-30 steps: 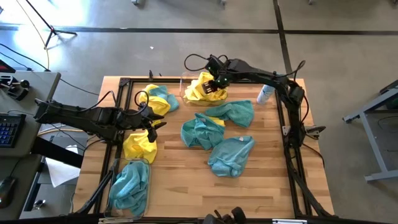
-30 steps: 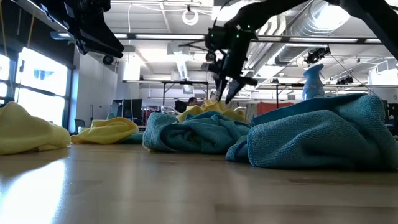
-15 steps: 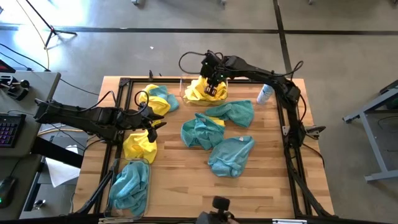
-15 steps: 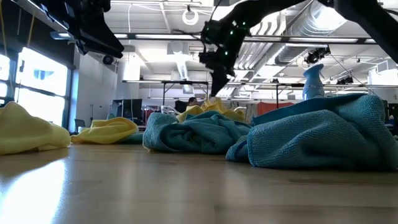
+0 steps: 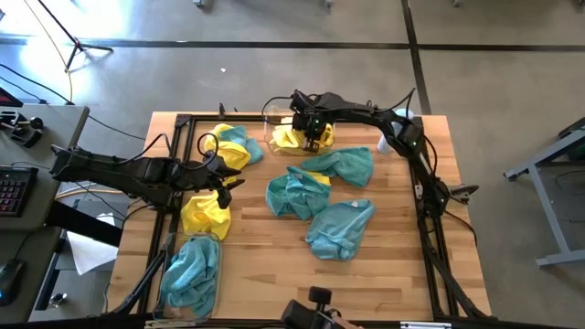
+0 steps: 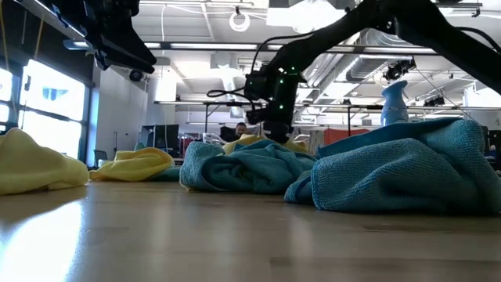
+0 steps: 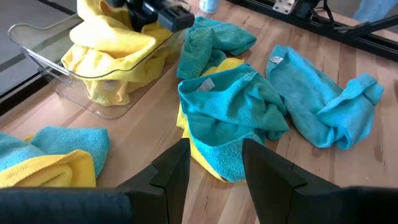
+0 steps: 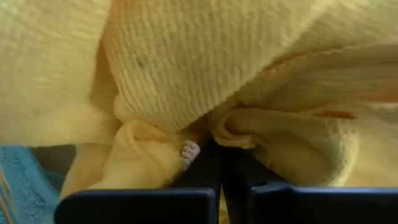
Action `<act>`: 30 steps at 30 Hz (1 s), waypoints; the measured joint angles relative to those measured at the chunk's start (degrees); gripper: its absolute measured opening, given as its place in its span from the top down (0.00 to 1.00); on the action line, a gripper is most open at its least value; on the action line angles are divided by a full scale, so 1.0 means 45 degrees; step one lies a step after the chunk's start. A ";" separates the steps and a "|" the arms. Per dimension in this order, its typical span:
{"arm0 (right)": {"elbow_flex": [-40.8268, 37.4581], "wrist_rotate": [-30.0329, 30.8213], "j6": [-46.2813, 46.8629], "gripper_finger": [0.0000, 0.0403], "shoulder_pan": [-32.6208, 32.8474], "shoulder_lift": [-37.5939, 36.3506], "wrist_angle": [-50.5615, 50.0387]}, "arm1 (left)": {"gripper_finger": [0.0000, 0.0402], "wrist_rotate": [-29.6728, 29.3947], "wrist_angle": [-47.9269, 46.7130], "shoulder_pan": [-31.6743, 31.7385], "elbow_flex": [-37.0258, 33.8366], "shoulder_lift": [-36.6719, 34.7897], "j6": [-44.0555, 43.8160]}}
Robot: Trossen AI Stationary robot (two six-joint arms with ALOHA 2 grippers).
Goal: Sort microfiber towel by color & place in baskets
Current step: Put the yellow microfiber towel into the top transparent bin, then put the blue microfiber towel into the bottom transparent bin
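Yellow microfiber fills the right wrist view: the right gripper (image 8: pixel 221 163) has its two dark fingers pressed together, buried in a yellow towel (image 8: pixel 205 81) whose small white label shows print too small to read. Whether cloth is actually pinched between them cannot be told. From above, that gripper (image 5: pixel 311 134) sits down in the clear basket (image 5: pixel 271 117) at the table's twelve o'clock edge, on the yellow heap inside it.

Out at nine o'clock the left gripper (image 5: pixel 222 175) hovers with its fingers (image 7: pixel 171 171) parted and nothing between them, between two cloth piles: a yellow-and-teal bundle (image 5: pixel 228 146) toward eleven o'clock and a yellow towel (image 5: pixel 205 214) just toward seven. A second clear basket (image 5: pixel 216 291), at seven o'clock, holds teal cloth.

Loose teal towels number three in the middle: one at one o'clock (image 5: pixel 345 165), one at the centre (image 5: pixel 294 194) with yellow showing under it, one toward five o'clock (image 5: pixel 340 228). One white spray bottle (image 5: pixel 390 138) stands at two o'clock.

Light wood planks make the table (image 5: pixel 265 265), framed with black rails. Around it lies a grey concrete floor; the low view shows a workshop hall with ceiling ducts.
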 joint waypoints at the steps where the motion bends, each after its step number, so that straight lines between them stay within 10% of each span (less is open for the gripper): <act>1: 0.0000 -0.0019 0.0000 1.00 0.0011 0.0049 0.0021 | 0.66 0.0004 -0.0004 0.0000 0.0000 0.0000 0.0000; 30: -0.1549 -0.0539 0.7347 1.00 0.1238 -0.5158 -0.0436 | 0.66 0.0290 -0.0009 -0.0005 0.0000 -0.0001 0.0024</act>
